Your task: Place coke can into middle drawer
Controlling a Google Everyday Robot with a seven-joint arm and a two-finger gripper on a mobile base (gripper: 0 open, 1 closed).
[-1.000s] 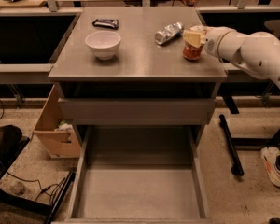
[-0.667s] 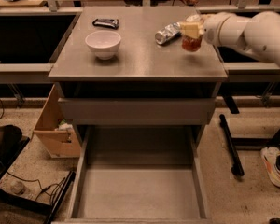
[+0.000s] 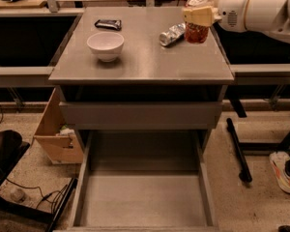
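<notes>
The coke can [image 3: 196,33] is red with a silver top and hangs a little above the back right of the cabinet top [image 3: 140,62]. My gripper [image 3: 199,16] comes in from the right and is shut on the can's upper part, with its tan fingers [image 3: 192,15] across the top. The middle drawer [image 3: 144,199] is pulled out low in front of the cabinet. Its flat grey floor and low side walls show, and nothing lies in it.
A crumpled silver can [image 3: 171,34] lies on its side just left of the coke can. A white bowl [image 3: 105,44] and a black packet [image 3: 108,24] sit on the top's left half. A closed drawer front [image 3: 140,115] is above the open drawer. A cardboard box [image 3: 55,134] stands at the left.
My gripper has risen and shifted slightly left with the coke can in it, lifting the can off the cabinet top. Everything else has stayed in place.
</notes>
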